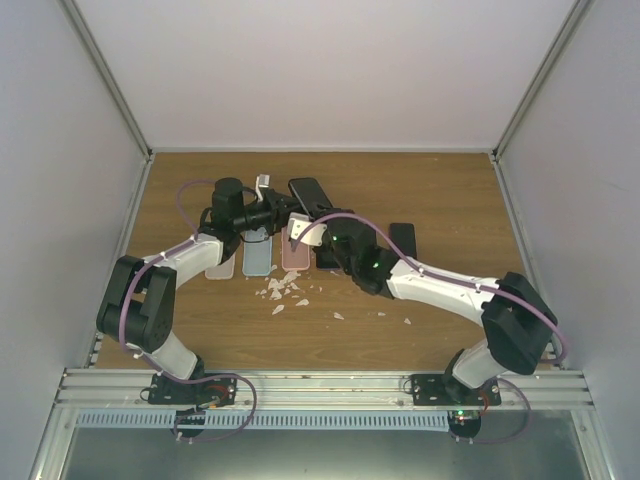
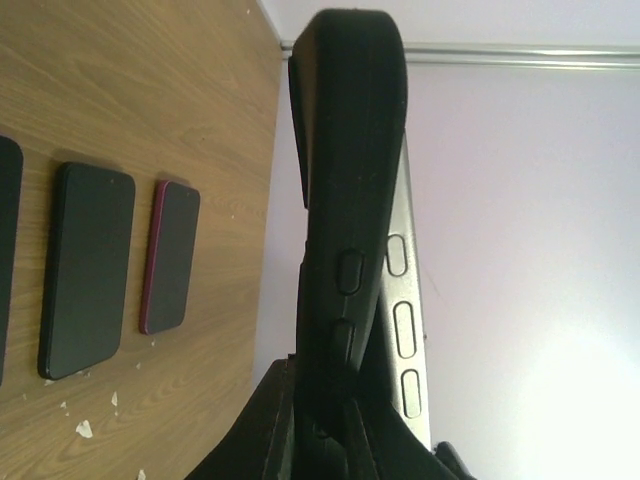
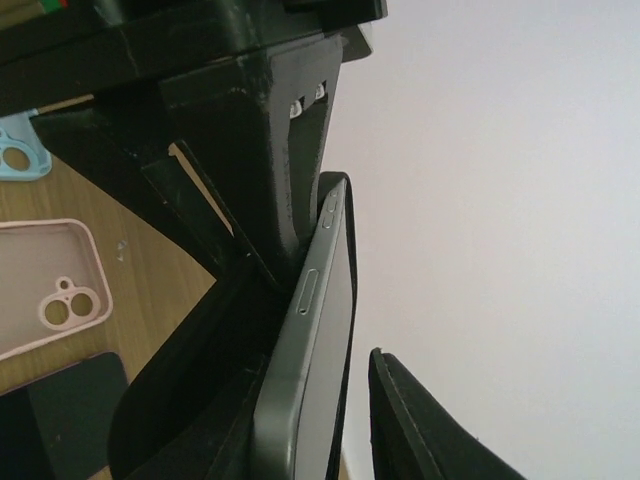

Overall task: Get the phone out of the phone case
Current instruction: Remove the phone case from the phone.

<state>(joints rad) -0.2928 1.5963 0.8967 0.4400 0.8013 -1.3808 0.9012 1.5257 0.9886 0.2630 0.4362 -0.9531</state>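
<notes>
The phone (image 2: 405, 320), grey-edged with side buttons, stands partly peeled out of its black phone case (image 2: 345, 150). My left gripper (image 2: 345, 440) is shut on the case and holds it up over the back of the table (image 1: 450, 200). In the top view the case (image 1: 305, 190) sticks out to the right of the left gripper (image 1: 280, 208), and my right gripper (image 1: 318, 228) sits just below it. In the right wrist view the right gripper (image 3: 300, 370) straddles the phone (image 3: 310, 340). One of its fingers (image 3: 420, 420) stands a small gap off the screen, so it is open.
Empty cases lie in a row: light pink (image 1: 220, 265), blue (image 1: 257, 258) and pink (image 1: 295, 250). Loose phones rest on the wood, one black (image 2: 88, 265), one red (image 2: 170, 255), another black one (image 1: 402, 238). White scraps (image 1: 285, 290) litter the middle.
</notes>
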